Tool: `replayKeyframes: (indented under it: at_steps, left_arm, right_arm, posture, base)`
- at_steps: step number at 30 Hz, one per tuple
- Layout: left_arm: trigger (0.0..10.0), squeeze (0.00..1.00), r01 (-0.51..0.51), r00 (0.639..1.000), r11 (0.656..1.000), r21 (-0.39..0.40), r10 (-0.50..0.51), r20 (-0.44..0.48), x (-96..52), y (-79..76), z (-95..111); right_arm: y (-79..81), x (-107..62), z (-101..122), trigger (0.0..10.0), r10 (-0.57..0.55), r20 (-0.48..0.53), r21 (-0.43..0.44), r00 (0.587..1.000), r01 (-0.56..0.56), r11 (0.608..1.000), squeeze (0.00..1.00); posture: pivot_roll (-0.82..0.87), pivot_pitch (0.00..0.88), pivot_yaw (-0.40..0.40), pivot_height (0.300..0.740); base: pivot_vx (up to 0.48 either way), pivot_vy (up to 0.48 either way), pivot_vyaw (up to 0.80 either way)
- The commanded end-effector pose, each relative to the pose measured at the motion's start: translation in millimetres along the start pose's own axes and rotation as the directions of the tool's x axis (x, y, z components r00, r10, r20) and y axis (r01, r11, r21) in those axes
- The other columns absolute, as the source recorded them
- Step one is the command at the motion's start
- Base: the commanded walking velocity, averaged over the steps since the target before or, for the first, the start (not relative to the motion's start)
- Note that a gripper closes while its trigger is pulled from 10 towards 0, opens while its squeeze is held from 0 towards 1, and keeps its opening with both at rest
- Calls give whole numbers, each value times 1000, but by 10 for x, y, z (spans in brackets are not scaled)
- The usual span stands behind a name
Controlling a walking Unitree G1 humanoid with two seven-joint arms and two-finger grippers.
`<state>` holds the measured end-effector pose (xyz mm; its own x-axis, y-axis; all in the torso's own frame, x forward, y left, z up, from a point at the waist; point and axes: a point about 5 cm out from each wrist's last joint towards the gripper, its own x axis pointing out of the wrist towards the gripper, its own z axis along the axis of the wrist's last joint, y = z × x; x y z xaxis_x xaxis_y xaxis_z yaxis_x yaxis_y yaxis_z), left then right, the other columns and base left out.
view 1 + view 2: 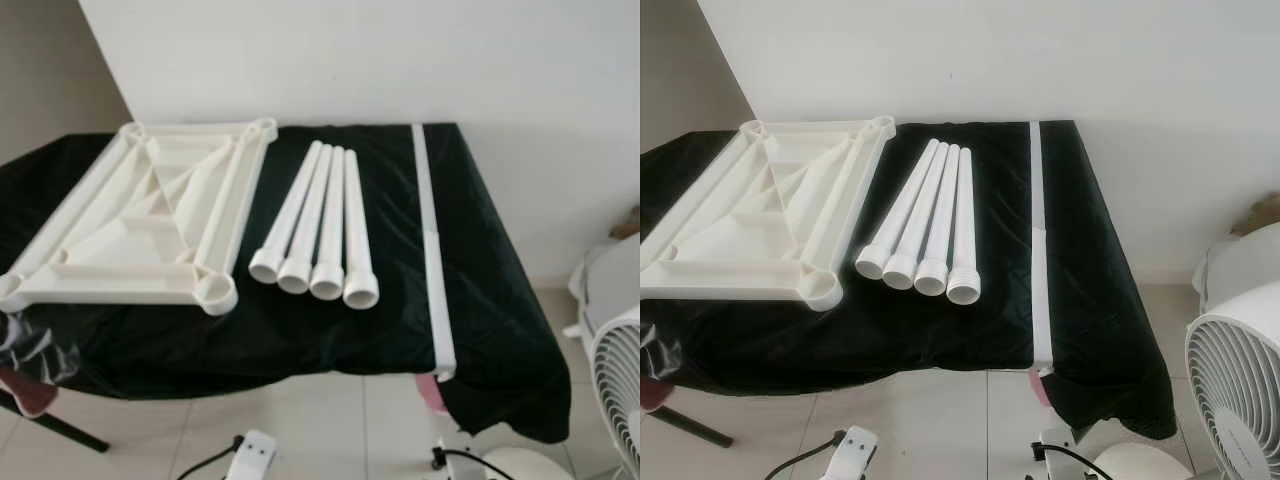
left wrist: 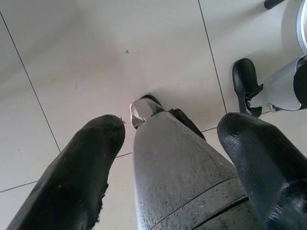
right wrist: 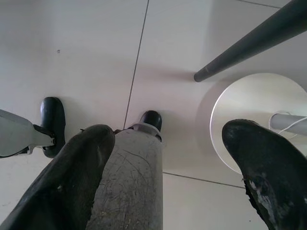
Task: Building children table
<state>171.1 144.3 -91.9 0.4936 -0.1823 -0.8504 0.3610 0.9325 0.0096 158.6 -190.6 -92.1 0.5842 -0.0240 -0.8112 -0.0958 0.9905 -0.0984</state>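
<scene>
The upturned white tabletop frame (image 1: 140,215) lay on the black-covered bench (image 1: 480,260), with four white legs (image 1: 318,225) side by side just beside it and a long white strip (image 1: 432,240) further right. Both arms hung idle above the floor tiles (image 2: 72,57), the left end effector (image 2: 168,139) and right end effector (image 3: 165,143) each with fingers apart and empty. Assembly appeared not yet begun; the next move likely called for raising an arm to grasp one leg and seat it in a corner socket (image 1: 215,292).
</scene>
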Motion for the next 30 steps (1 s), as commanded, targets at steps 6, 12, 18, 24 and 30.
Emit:
replayKeyframes:
  at_steps: [6,12,18,24,30]
  left_arm:
    - [10000,0,-40,999,999,-30,39,-34,-14,16,-96]
    - [10000,0,-40,999,999,-36,39,-37,-16,14,-107]
    - [10000,0,-40,998,998,-39,39,-40,-18,16,-118]
    - [10000,0,-40,998,999,-36,39,-42,-20,17,-125]
    - [10000,0,-41,998,999,-30,40,-44,-22,19,-133]
  right_arm:
    - [5,-8,-49,10000,5,-24,9,1000,-5,1000,0]
    - [-1,-11,-61,10000,4,-30,4,1000,-4,1000,0]
    - [-3,-14,-70,10000,3,-32,-1,999,-3,1000,0]
    - [-6,-17,-81,10000,2,-35,1,999,-2,1000,0]
    - [-7,-22,-98,10000,-1,-38,6,999,1,1000,0]
  posture:
    - [-24,0,43,740]
    - [-18,0,35,740]
    - [-17,0,35,740]
    - [-18,0,35,740]
    - [-19,0,37,740]
  base:
    - [0,144,0]
    - [0,367,0]
    - [0,394,0]
    - [0,401,0]
    - [0,401,0]
